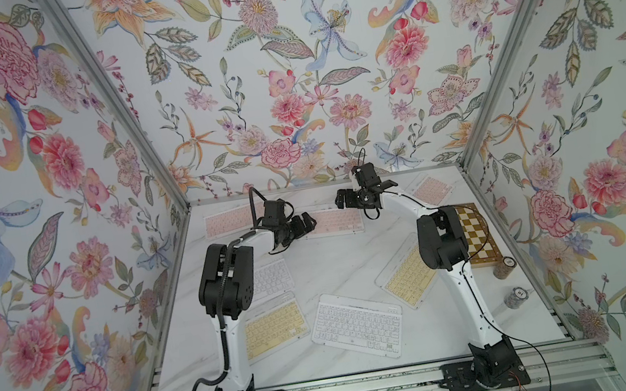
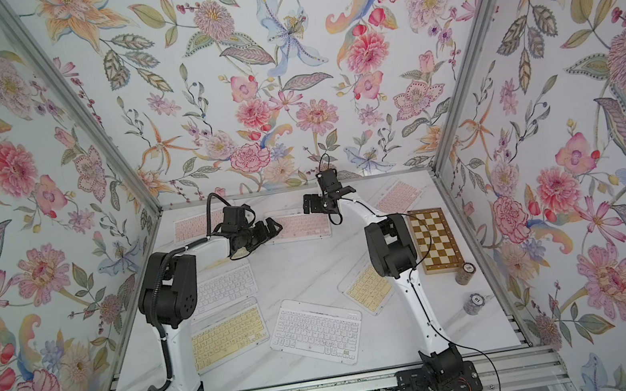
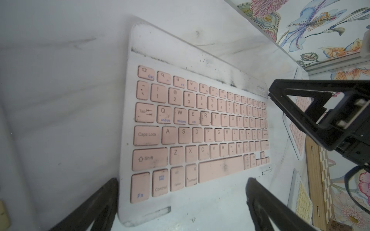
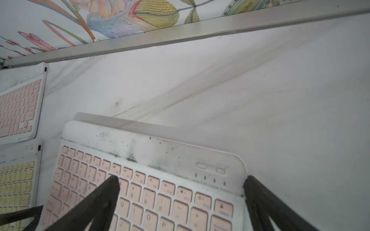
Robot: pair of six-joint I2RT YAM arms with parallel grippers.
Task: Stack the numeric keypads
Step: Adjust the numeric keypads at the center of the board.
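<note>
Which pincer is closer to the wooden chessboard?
The right pincer. It is over the end of the middle pink keypad nearer the chessboard; the left pincer is at its opposite end, farther from the board.

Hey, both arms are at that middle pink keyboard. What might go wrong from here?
1. The open left pincer and open right pincer crowd one pink keyboard, so they might collide.
2. The keyboard lies thin and flat on the table, so fingers could scrape the surface or slip off its edge.
</note>
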